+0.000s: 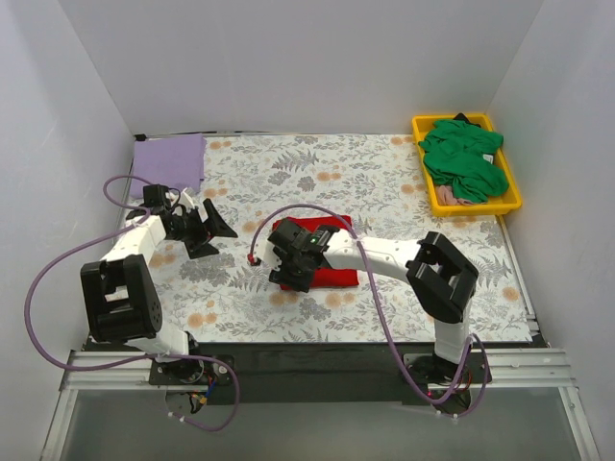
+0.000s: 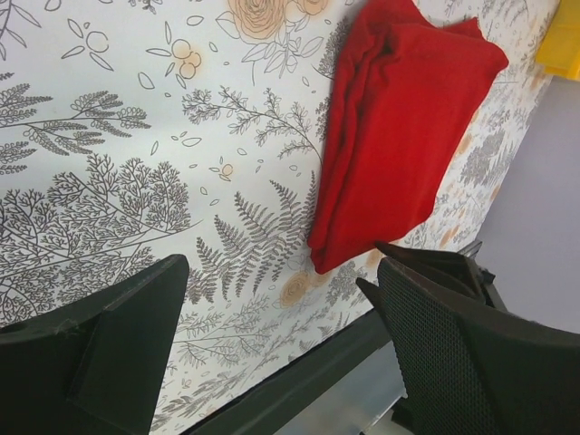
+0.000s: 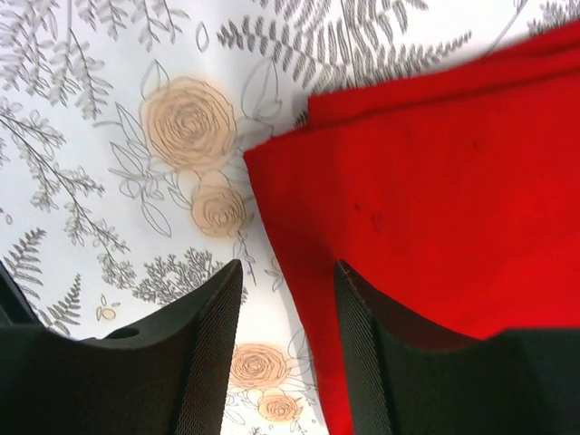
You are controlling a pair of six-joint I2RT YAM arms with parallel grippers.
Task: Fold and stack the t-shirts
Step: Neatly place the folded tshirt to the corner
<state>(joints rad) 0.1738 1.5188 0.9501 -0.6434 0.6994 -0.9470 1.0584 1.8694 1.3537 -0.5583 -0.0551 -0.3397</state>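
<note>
**Red shirt folded, stacking step up next**

red t-shirt lies folded flat on the table, well left of the yellow tray and nearer the arms. right gripper is at its tray-far edge, jaws slightly parted, gripping nothing. left gripper is further from the tray, jaws wide. My read: next it has to pinch that edge and carry the shirt to the lavender t-shirt, far left of the tray.

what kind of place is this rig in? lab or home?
Likely a lab test cell, not a home: plain white panel walls box in the table, the left arm and right arm sit on an aluminium rail, and the red t-shirt and yellow tray look like staged props.
</note>
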